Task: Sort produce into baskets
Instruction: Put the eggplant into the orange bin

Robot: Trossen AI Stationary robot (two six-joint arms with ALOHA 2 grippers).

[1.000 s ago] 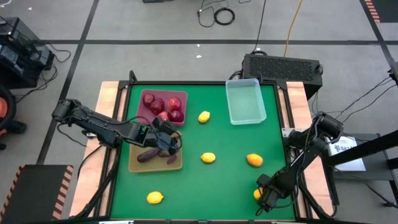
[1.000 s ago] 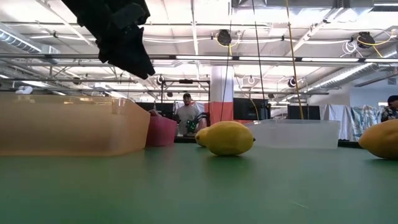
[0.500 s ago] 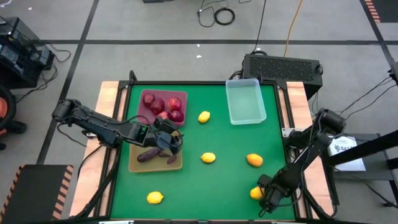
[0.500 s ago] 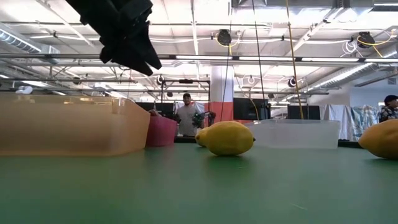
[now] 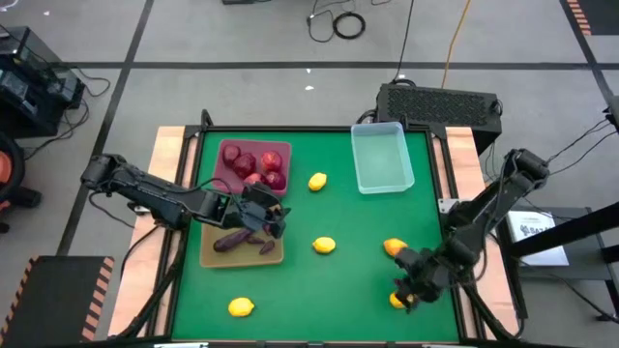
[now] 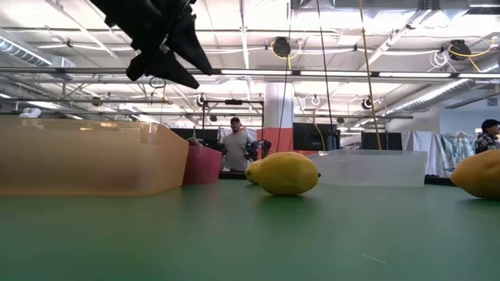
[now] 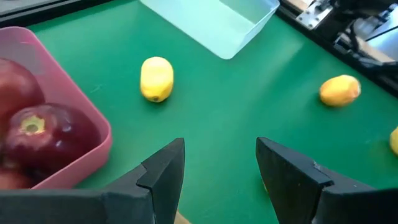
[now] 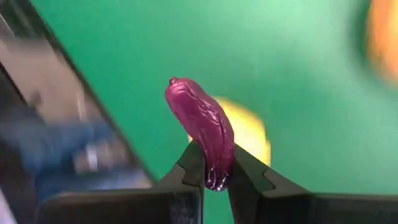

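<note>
My right gripper (image 5: 407,289) hangs near the table's right front corner, shut on a small purple eggplant (image 8: 199,118), just over a lemon (image 5: 396,301). My left gripper (image 5: 269,218) hovers open, with nothing between its fingers, over the far right corner of the tan tray (image 5: 208,257), which holds dark eggplants (image 5: 232,241). The maroon-pink tray (image 5: 286,147) holds several red fruits (image 5: 244,162). The clear bin (image 5: 382,158) stands at the far right. Three more lemons (image 5: 317,181), (image 5: 324,246), (image 5: 241,307) lie on the green mat, and an orange-yellow fruit (image 5: 395,248). My right gripper pinches one end of the eggplant (image 8: 215,175) between its two fingers. The rest of the eggplant sticks out past the fingertips, along the fingers. It is lifted clear of the mat, above the lemon (image 8: 249,134).
A dark box (image 5: 440,104) sits beyond the table's far right corner. Wooden rails (image 5: 172,155) run along the table's left and right sides. In the low view a lemon (image 6: 287,173) lies mid-table and a person stands far behind in the room.
My right gripper has risen from the mat by the right front lemon and gone a little toward the far edge, carrying the eggplant clear. My left gripper has shifted slightly toward the right and turned above the tan tray.
</note>
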